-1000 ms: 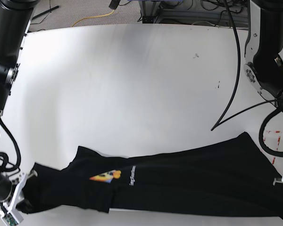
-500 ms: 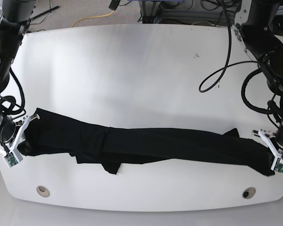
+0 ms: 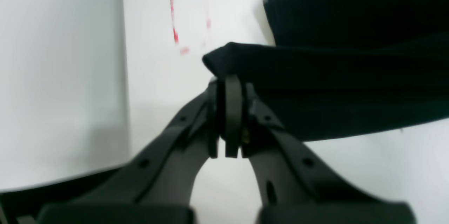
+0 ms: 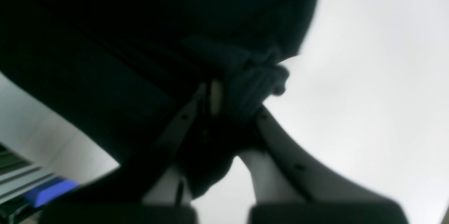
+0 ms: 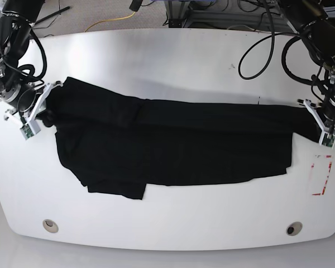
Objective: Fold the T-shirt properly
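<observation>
The black T-shirt [image 5: 173, 148] is stretched wide across the white table [image 5: 173, 61], plain black side up, no print showing. Its upper edge runs taut between my two grippers and its lower part lies flat on the table. My left gripper [image 5: 318, 120] stands at the base view's right, shut on the cloth's corner; the left wrist view shows its fingertips [image 3: 229, 80] pinching a black fold of the T-shirt [image 3: 350, 87]. My right gripper [image 5: 43, 109] at the base view's left is shut on bunched cloth [image 4: 252, 83], which covers most of its fingers.
A red tape outline [image 5: 322, 176] marks the table near the right edge, just below my left gripper. Two round holes [image 5: 51, 225] [image 5: 293, 229] sit near the front edge. Cables and a yellow cord [image 5: 109, 21] lie on the floor beyond the table's far edge.
Both grippers have carried the shirt away from the front edge toward the table's middle. The narrow bunched band has opened into a broad spread, its lower part now lying flat.
</observation>
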Robot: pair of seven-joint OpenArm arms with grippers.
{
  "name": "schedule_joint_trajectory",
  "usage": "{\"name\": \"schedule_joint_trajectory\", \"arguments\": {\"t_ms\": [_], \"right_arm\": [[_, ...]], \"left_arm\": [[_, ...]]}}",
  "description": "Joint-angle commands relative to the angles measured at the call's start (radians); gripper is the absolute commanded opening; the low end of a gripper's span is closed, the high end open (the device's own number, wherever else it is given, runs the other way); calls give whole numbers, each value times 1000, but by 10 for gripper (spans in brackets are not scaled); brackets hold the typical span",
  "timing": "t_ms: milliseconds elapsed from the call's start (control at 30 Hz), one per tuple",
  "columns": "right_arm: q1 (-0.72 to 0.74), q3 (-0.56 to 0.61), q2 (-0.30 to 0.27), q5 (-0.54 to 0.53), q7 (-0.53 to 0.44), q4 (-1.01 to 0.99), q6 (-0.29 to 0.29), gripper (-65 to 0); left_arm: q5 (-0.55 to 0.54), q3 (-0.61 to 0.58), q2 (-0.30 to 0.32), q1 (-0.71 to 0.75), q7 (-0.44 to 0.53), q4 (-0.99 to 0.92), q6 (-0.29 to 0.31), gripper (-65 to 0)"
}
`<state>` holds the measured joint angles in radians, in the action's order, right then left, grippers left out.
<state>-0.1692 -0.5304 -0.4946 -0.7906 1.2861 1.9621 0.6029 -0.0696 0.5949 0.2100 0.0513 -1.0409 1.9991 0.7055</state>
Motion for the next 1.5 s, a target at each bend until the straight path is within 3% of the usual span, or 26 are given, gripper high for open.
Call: {"name": "schedule_joint_trajectory", "arguments": {"t_ms": [0, 433, 667, 1167, 1467], "right_arm": [[-33, -12, -3, 4, -13, 15, -4, -650], [-269, -61, 123, 9, -13, 12, -5, -650], [-350, -78, 135, 7, -13, 12, -7, -650], [-401, -125, 164, 0, -13, 12, -4, -650], [-330, -121, 198, 29, -13, -7, -7, -650]], "left_arm": [[6, 27, 1, 35, 12, 15, -7, -650], [9, 230, -56, 339, 26, 2, -7, -650], [9, 303, -99, 460, 107, -10, -7, -650], [12, 233, -119, 445, 115, -8, -7, -650], [14, 225, -94, 356, 115, -11, -7, -650]]}}
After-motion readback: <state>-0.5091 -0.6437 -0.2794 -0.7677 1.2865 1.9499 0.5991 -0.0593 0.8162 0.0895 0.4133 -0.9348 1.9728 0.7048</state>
